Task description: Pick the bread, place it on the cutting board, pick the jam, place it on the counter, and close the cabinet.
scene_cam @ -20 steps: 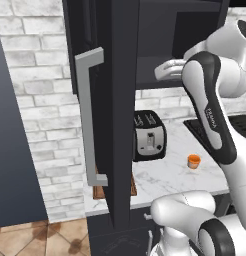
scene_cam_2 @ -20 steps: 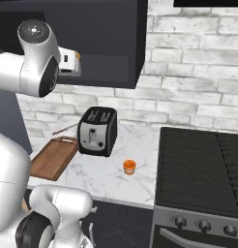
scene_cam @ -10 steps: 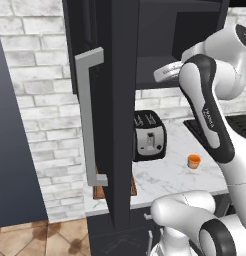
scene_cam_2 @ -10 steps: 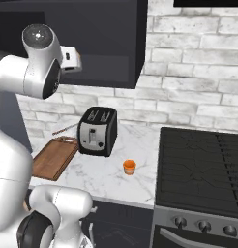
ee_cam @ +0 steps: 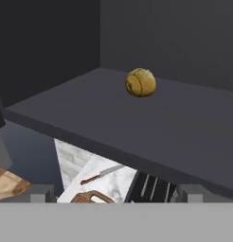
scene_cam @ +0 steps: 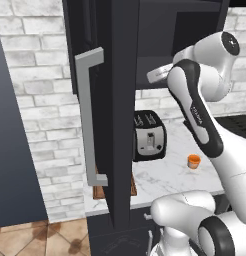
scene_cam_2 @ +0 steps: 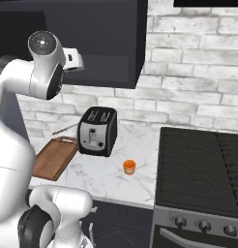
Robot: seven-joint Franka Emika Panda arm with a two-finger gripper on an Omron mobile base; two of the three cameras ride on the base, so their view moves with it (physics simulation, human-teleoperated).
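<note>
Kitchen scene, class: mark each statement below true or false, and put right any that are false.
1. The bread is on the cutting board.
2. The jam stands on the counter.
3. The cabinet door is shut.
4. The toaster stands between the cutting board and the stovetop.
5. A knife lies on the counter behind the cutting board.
1. False. The bread lies on the dark shelf inside the cabinet; the cutting board carries nothing.
2. True. The jam stands on the counter, in front of the toaster.
3. False. The cabinet door is swung open.
4. True. The stovetop is on its far side.
5. True. The knife lies there.
</note>
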